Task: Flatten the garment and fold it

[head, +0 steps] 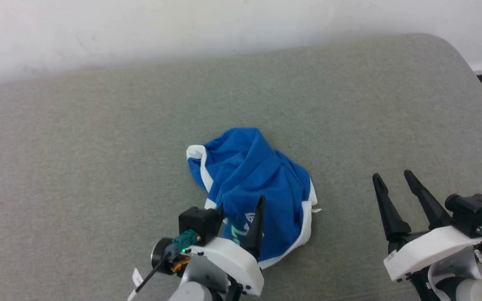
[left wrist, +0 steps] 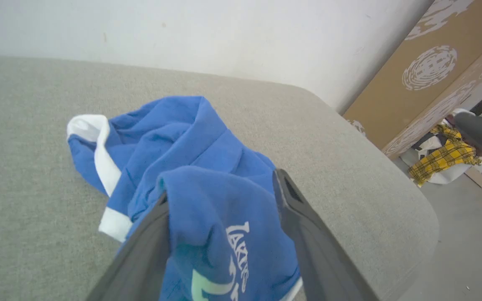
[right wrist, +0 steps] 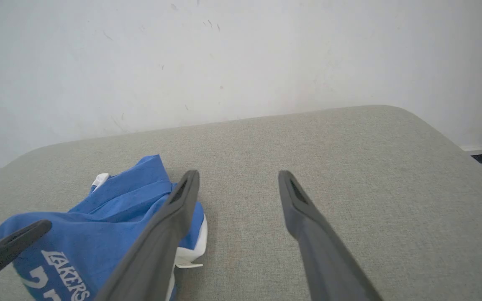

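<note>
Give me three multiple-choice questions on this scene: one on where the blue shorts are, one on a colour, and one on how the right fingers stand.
1. Where do the blue shorts lie?
A. On the grey cushion
B. On the floor
C. In a basket

2. What colour is the trim on the shorts?
A. Yellow
B. White
C. Red

3. How do the fingers of the right gripper stand?
A. Shut on the shorts
B. Shut on a label
C. Apart, with nothing between them

Answers: 1 A, the shorts sit crumpled on the grey cushion; 2 B, the edge bands are white; 3 C, bare cushion shows between the two fingers.
</note>
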